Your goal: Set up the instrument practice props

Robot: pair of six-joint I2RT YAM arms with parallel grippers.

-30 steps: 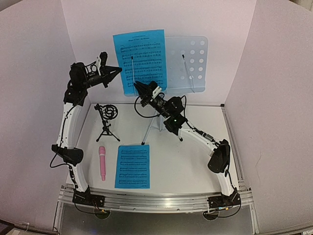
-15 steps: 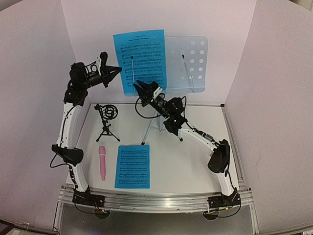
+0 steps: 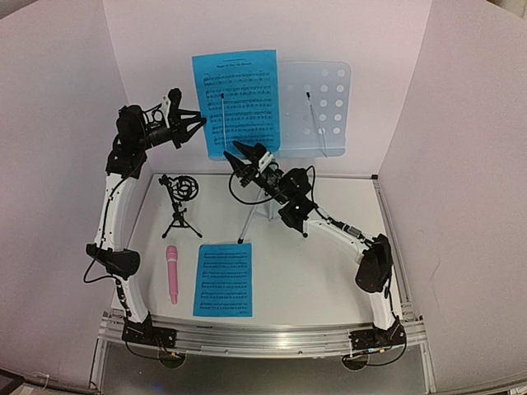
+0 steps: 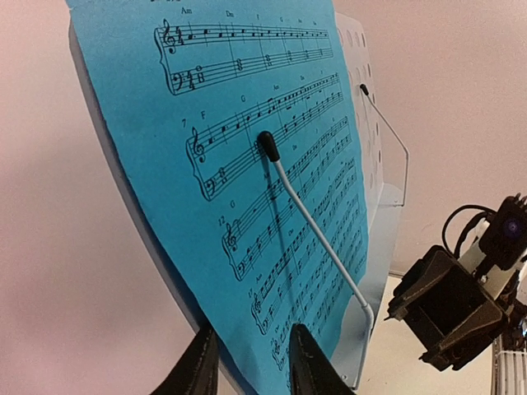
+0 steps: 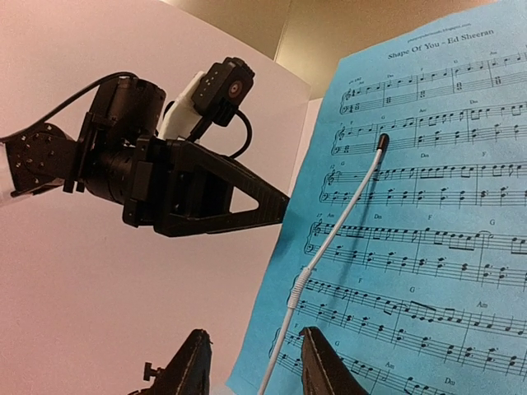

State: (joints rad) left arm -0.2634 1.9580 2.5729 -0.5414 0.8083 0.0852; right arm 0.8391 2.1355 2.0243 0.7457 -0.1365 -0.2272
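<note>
While the bright-blue sheet music (image 3: 236,99) stands upright on the left half of the pale-blue perforated music stand (image 3: 317,103), with a thin wire page holder (image 4: 317,226) lying across its staves, your left hand (image 3: 200,120) sits at the sheet's left edge. In the left wrist view its two fingers (image 4: 198,370) are parted, one on each side of the paper and the stand's edge, released rather than pinching. Your right hand (image 3: 239,154) is just below the sheet's lower left corner, in front of the stand's slim legs. Its fingers (image 5: 321,366) are spread too, with the wire and the paper's corner showing between them, and it grasps nothing. A second blue sheet (image 3: 224,280) lies flat on the tabletop (image 3: 321,263) near the arm bases. Just to its left lies the pink stick microphone (image 3: 172,274), lengthwise and apart from the paper. Behind the microphone the small black ring-topped tripod (image 3: 181,202) stands upright on its own, below your left hand.
</note>
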